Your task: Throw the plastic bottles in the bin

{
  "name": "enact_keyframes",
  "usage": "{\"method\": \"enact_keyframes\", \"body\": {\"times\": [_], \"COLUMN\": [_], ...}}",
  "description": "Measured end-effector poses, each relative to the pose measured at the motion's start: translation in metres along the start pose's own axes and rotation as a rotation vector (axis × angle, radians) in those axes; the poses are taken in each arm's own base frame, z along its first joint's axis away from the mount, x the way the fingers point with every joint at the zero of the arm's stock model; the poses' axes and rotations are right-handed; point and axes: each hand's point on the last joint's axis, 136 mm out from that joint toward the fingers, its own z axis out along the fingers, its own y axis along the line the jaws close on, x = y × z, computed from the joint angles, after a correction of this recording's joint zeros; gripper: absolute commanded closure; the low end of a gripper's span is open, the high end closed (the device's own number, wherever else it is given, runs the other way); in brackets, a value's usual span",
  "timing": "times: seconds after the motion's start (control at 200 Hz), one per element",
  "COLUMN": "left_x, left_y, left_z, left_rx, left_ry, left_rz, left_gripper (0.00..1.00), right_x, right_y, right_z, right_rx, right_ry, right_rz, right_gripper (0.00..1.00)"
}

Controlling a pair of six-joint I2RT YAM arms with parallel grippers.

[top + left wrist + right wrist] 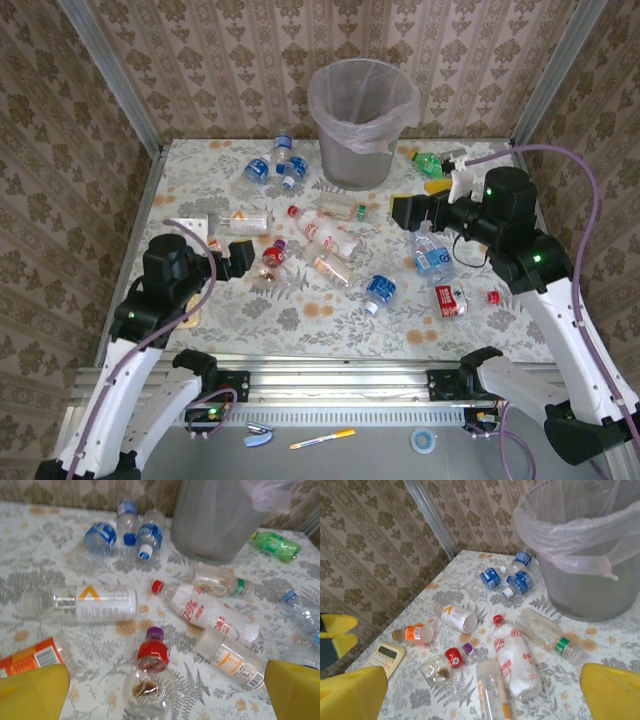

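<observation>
The grey bin (362,120) with its clear bag stands at the back of the table. Plastic bottles lie scattered in front of it. My left gripper (236,256) is open, well above a red-labelled, purple-capped bottle (152,652) seen between its yellow fingers (35,692). A white-labelled bottle (105,603) and a red-printed one (207,612) lie just beyond. My right gripper (405,212) hangs open above the table right of the bin's front, facing left over a clear bottle (492,690) and the red-printed bottle (515,662). Neither gripper holds anything.
Three blue-labelled bottles (275,165) lie left of the bin, a green one (430,162) to its right. More bottles (432,258) and a crushed red one (450,298) sit under the right arm. A beige calculator (387,655) lies near the left edge. Patterned walls enclose the table.
</observation>
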Motion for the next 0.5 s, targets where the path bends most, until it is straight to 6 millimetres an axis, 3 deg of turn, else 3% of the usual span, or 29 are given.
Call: {"method": "enact_keyframes", "body": {"times": [0.28,0.5], "left_x": [0.011,0.036], "left_y": [0.007,0.014], "left_z": [0.033,0.057], "left_rx": [-0.061,-0.094], "left_ry": [0.167,0.326], "left_rz": [-0.051,-0.018], "left_gripper": [0.00,0.00], "right_x": [0.048,0.065], "right_y": [-0.007,-0.012], "right_z": [0.007,0.007], "right_rx": [0.006,0.014], "right_ry": [0.104,0.138], "right_rz": [0.034,0.047], "right_gripper": [0.00,0.00]}}
